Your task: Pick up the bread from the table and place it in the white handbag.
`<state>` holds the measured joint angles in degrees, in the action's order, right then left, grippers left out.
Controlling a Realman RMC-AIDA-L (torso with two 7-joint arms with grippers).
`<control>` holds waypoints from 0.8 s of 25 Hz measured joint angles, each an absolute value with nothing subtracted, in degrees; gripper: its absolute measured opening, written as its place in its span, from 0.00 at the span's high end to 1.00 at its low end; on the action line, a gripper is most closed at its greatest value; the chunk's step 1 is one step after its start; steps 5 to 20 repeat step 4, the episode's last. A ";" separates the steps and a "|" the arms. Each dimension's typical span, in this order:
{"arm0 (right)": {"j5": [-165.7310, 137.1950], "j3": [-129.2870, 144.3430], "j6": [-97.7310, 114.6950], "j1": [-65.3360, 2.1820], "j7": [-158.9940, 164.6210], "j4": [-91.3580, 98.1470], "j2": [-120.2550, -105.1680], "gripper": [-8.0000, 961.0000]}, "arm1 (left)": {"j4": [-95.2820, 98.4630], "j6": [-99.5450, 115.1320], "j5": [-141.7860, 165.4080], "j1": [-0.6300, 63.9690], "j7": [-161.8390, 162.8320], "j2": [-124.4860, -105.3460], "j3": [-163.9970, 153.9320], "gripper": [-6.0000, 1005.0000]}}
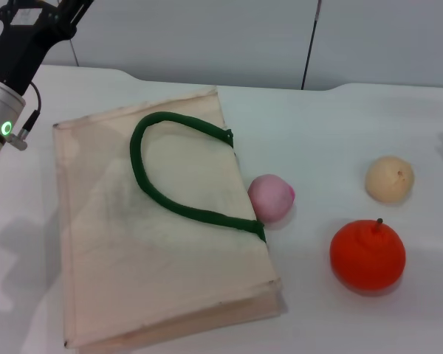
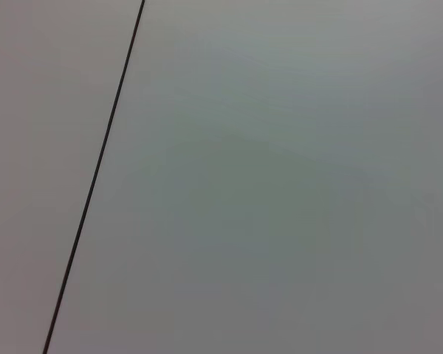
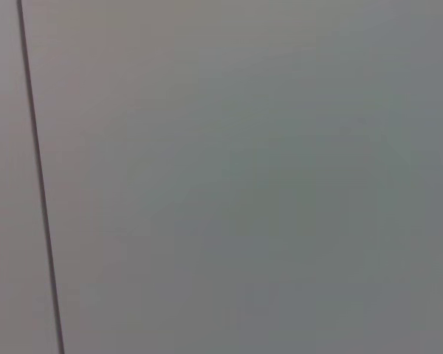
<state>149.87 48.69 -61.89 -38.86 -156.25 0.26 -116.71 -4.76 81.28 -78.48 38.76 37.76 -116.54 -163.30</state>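
While the white handbag [image 1: 162, 236] lies flat on the table [image 1: 340, 125], the left arm [image 1: 11, 81] hangs beside it; both tools are open.

Matt, seemingly cloth white handbag [image 1: 155, 258]

a smooth white table top [image 1: 332, 125] is seen across the head view, its far edge rounded with a shallow notch near the middle. behind it, a plain pale grey wall panel [image 1: 207, 37] is shown, divided by a thin dark vertical seam [image 1: 310, 44]. soft, even light is cast, with faint shadows laid on the table. both wrist views are filled by flat grey panelling [image 2: 280, 184] crossed by one dark seam [image 3: 38, 177].
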 joint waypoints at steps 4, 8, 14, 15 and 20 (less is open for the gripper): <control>149.88 48.69 -61.89 -38.88 -156.21 0.26 -116.71 0.07 | -4.74 81.25 -78.49 38.76 37.73 -116.54 -163.30 0.17; 149.88 48.69 -61.89 -38.88 -156.21 0.26 -116.71 0.07 | -4.74 81.25 -78.49 38.76 37.73 -116.54 -163.30 0.17; 149.88 48.69 -61.89 -38.88 -156.21 0.26 -116.71 0.07 | -4.74 81.25 -78.49 38.76 37.73 -116.54 -163.30 0.17; 149.88 48.69 -61.89 -38.88 -156.21 0.26 -116.71 0.07 | -4.74 81.25 -78.49 38.76 37.73 -116.54 -163.30 0.17; 149.88 48.69 -61.89 -38.88 -156.21 0.26 -116.71 0.07 | -4.74 81.25 -78.49 38.76 37.73 -116.54 -163.30 0.17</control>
